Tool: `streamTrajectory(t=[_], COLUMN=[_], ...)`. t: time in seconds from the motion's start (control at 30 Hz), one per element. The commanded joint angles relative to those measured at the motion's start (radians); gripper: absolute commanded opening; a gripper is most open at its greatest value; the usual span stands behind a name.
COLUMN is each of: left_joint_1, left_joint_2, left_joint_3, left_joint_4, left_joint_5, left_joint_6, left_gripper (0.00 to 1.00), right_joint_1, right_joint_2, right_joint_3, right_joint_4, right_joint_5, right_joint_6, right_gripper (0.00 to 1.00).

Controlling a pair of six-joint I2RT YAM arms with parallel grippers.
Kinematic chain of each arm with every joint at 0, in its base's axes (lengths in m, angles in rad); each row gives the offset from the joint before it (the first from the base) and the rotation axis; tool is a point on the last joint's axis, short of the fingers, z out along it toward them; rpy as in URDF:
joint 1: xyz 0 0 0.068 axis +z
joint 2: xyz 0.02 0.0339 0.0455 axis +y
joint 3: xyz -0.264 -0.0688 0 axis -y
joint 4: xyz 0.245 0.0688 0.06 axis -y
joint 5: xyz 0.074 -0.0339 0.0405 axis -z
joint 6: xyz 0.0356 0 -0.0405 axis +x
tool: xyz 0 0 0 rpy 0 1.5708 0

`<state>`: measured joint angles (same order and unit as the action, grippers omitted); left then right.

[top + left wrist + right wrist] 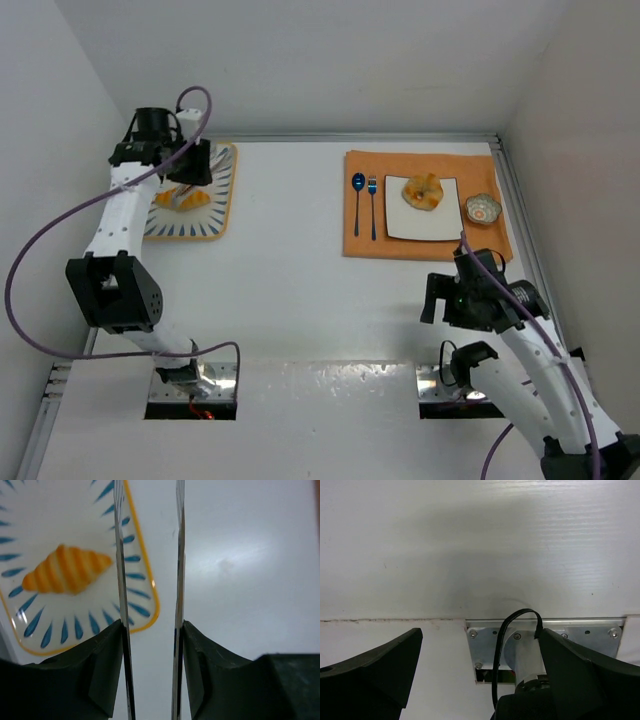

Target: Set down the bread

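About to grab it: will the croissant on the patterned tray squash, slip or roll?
The croissant looks glossy and moulded, so probably stiff and light. Its tapered ends could slip from fingers; the thick middle seems safer. Flat on the tray, rolling seems unlikely.

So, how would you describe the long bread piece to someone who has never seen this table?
Go to the far left of the white table, where a rectangular tray with an orange rim and blue ray marks lies. The croissant lies on it. Unlike the round knotted bun on the square white plate at the right, it is long, tapered and ridged.
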<state>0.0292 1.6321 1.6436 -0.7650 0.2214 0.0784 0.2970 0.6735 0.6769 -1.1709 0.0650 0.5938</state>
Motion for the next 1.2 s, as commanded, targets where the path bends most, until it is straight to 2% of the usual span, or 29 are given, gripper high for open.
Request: streamTrajectory(t=[0.0, 0.07, 0.27, 0.47, 0.73, 1.17], left_joint_1=[0.116, 0.181, 0.331, 0.412, 0.413, 0.365], left_joint_2=[-0.08, -0.101, -0.092, -0.028, 0.029, 0.106], left_joint_3=[-0.068, -0.12, -0.14, -0.131, -0.163, -0.195], left_joint_4=[-0.109, -0.109, -0.109, -0.109, 0.015, 0.115], left_joint_5=[0.104, 0.104, 0.094, 0.104, 0.171, 0.136], left_joint_6=[0.158, 0.222, 0.26, 0.259, 0.117, 0.103], left_gripper=[0.52, 0.53, 0.53, 0.53, 0.53, 0.53], right_joint_1=[0.005, 0.005, 0.005, 0.001, 0.005, 0.005], right_joint_2=[0.029, 0.035, 0.031, -0.012, -0.023, -0.022], right_joint_3=[0.029, 0.015, -0.005, -0.013, -0.019, -0.042], right_joint_4=[0.069, 0.1, 0.097, 0.062, 0.056, 0.085], right_joint_5=[-0.048, -0.06, -0.094, -0.068, -0.053, -0.06], right_joint_6=[-0.04, -0.038, -0.037, -0.034, -0.028, 0.026], right_gripper=[1.0, 1.0, 1.0, 1.0, 1.0, 0.99])
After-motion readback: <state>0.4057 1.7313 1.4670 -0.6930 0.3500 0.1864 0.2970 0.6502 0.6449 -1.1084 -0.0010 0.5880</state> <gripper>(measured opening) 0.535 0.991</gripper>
